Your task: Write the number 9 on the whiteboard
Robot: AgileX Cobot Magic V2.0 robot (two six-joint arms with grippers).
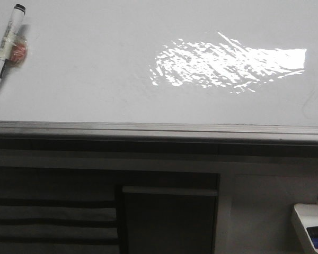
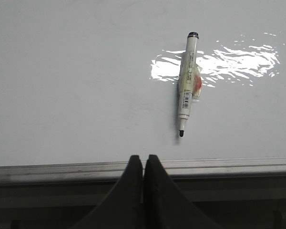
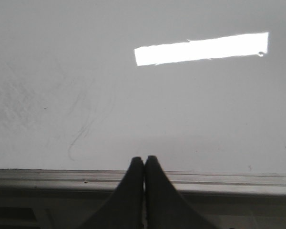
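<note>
The whiteboard [image 1: 95, 69] is a large glossy white board with a grey metal edge strip. No number 9 shows on it in any view. A white marker pen [image 1: 4, 46] with its black tip uncapped lies at the board's far left; it also shows in the left wrist view [image 2: 187, 83], tip toward the edge strip. My left gripper [image 2: 143, 157] is shut and empty over the edge strip, a little short of the pen. My right gripper [image 3: 144, 158] is shut and empty over the edge strip. Neither gripper shows in the front view.
A faint grey curved smudge [image 3: 81, 124] marks the whiteboard [image 3: 205, 109] ahead of the right gripper. A small white tray [image 1: 307, 225] with coloured markers sits at the lower right. A pinkish lump [image 1: 18, 50] is taped to the pen. Dark cabinet fronts lie below the board edge.
</note>
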